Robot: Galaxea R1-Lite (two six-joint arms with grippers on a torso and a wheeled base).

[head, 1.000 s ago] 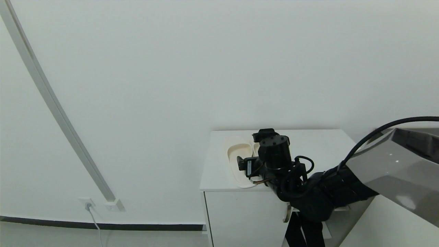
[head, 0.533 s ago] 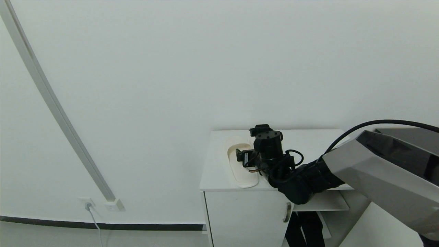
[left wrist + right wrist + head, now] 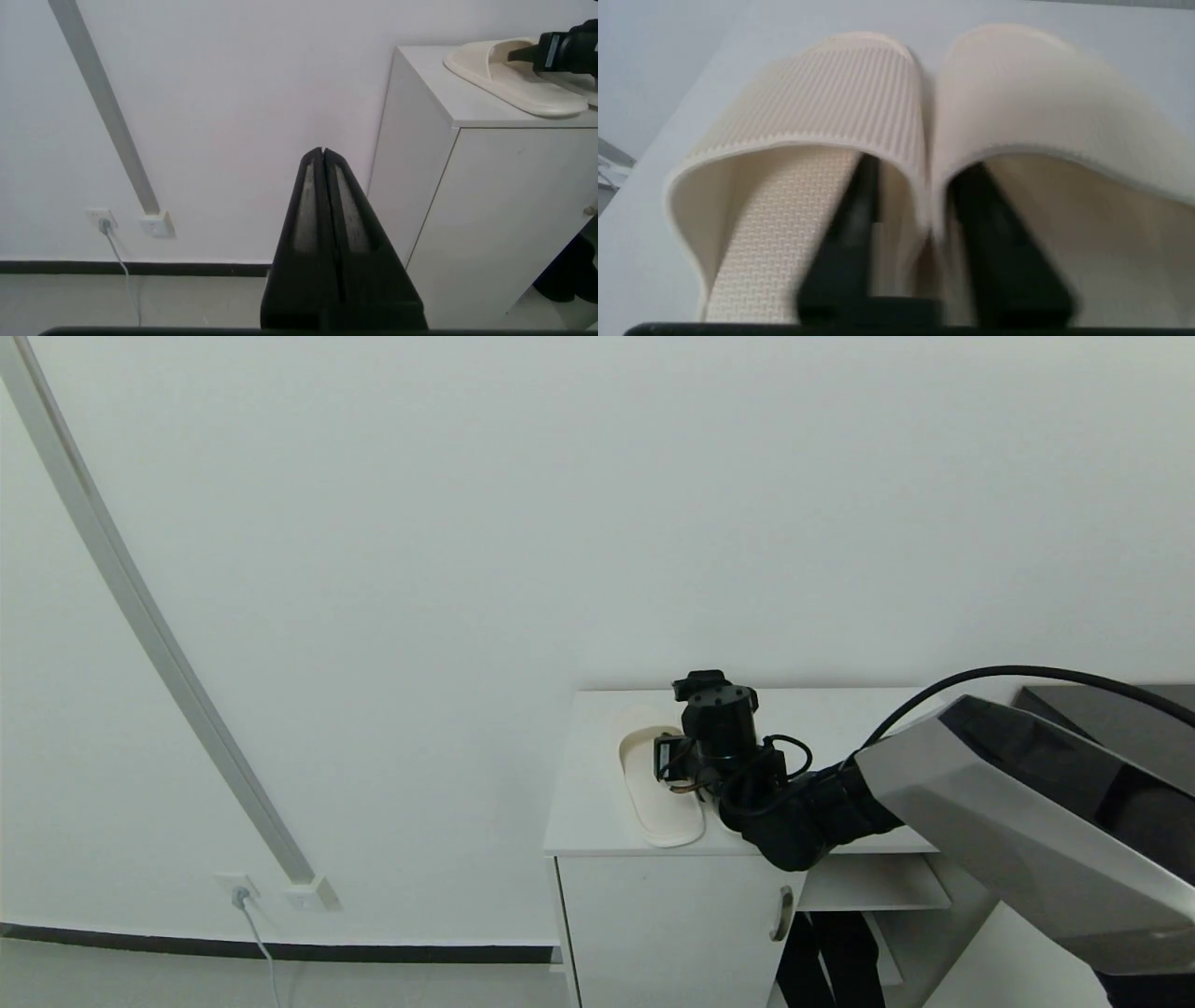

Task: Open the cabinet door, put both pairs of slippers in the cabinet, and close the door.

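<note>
From the head camera: cream slippers (image 3: 658,807) lying side by side on top of the white cabinet (image 3: 588,803), toward its left front corner. Within the last second, right gripper (image 3: 686,773) carried forward and down across that top, closing onto the pair. Below, left door (image 3: 667,933) shut. To the right of it a shelf (image 3: 864,887) exposed, so probably already opened on that side.

From the left wrist: left gripper (image 3: 323,215) clenched on nothing, held off to the side of the cabinet, roughly level with its top, well apart from the slippers.

From the right wrist: spread fingers (image 3: 845,233) dipped one into each slipper, the two adjoining inner walls between them, not yet squeezed by the look of it. Means the pick of this pair is set up. Calls next for a pinch on both walls, a lift, then a carry down to the shelf.

No brand, label or legible writing anywhere.
</note>
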